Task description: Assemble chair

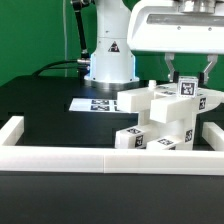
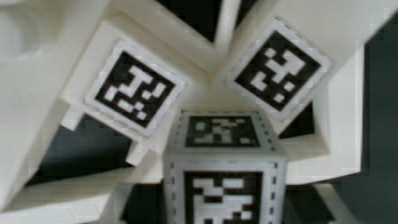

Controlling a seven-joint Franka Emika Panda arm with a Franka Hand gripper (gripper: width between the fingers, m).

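The chair's white blocky parts (image 1: 160, 122) stand clustered at the exterior view's right, each bearing black-and-white tags. A slab (image 1: 140, 100) juts out toward the left and a tagged post (image 1: 187, 89) sticks up on top. My gripper (image 1: 188, 78) hangs straight over that post, with its dark fingers (image 1: 169, 70) closed on either side of the post's top and gripping it. The wrist view is filled by the tagged post (image 2: 222, 170) and two slanted tagged pieces (image 2: 134, 85) behind it. The fingertips do not show clearly there.
A long low white border rail (image 1: 90, 160) runs along the front and up both sides of the black table. The marker board (image 1: 92, 103) lies flat behind the parts, in front of the robot base (image 1: 108, 60).
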